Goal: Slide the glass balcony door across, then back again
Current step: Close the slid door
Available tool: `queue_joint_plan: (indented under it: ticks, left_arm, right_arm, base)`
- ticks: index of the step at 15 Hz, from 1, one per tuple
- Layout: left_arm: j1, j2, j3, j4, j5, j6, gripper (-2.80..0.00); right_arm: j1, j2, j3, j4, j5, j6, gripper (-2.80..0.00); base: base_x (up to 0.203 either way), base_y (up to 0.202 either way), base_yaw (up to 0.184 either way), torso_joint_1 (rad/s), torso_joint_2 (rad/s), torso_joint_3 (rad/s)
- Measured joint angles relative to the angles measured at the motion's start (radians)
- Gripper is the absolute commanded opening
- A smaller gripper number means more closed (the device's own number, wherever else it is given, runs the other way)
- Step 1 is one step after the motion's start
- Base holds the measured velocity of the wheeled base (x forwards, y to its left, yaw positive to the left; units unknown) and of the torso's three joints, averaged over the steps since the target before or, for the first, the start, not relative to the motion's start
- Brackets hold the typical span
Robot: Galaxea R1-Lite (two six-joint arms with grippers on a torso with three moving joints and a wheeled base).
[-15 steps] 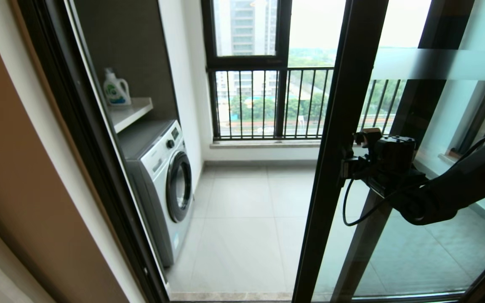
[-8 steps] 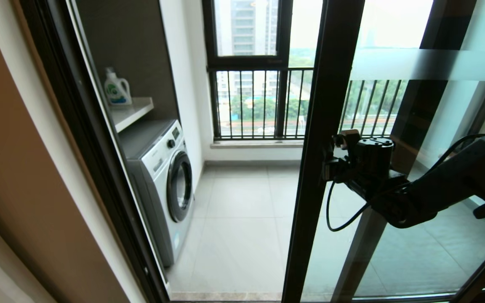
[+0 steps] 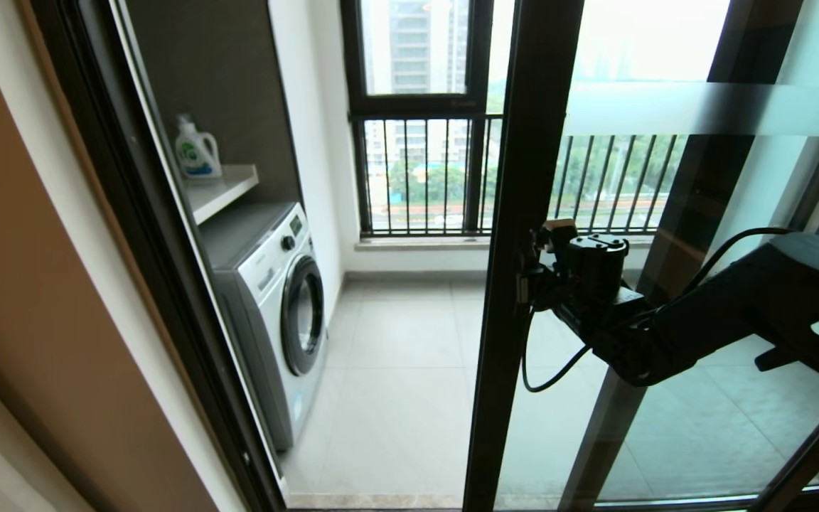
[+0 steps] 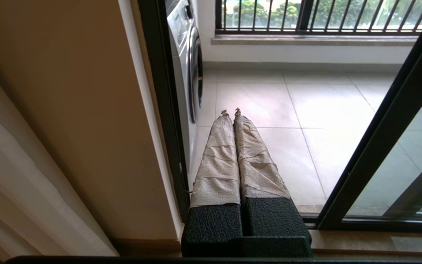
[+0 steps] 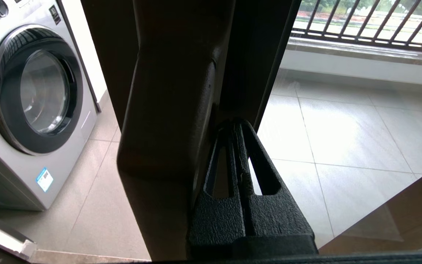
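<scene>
The glass balcony door (image 3: 516, 178) has a dark stile and a frosted band (image 3: 701, 108); it stands partway across the doorway. My right gripper (image 3: 532, 276) is at mid-height on the stile. In the right wrist view my right gripper (image 5: 234, 126) is shut with nothing between its fingers, and its tips are tucked against the door frame (image 5: 249, 55) just beside the dark bar handle (image 5: 167, 110). My left gripper (image 4: 230, 111) is shut, with tape-wrapped fingers. It hangs low by the left door jamb (image 4: 161, 110), apart from the door's stile (image 4: 387, 135).
A white washing machine (image 3: 274, 306) stands on the balcony's left under a shelf with a detergent bottle (image 3: 196, 151). The black-railed outer window (image 3: 424, 178) closes the far side. Tiled floor (image 3: 402, 370) shows through the opening. A second dark stile (image 3: 694, 185) shows behind the glass.
The door has slid left with my right gripper on it, so the opening is narrower. The left arm has not moved.
</scene>
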Motion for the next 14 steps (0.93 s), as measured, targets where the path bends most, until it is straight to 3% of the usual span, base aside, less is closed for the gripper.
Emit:
queue_joint_plan:
  ticks: [14]
  left_arm:
    - [0.000, 0.000, 0.000, 0.000, 0.000, 0.000, -2.80]
  right_arm:
    - [0.149, 0.079, -0.128, -0.004, 0.008, 0.001, -2.80]
  base:
    - [0.000, 0.000, 0.000, 0.000, 0.00, 0.000]
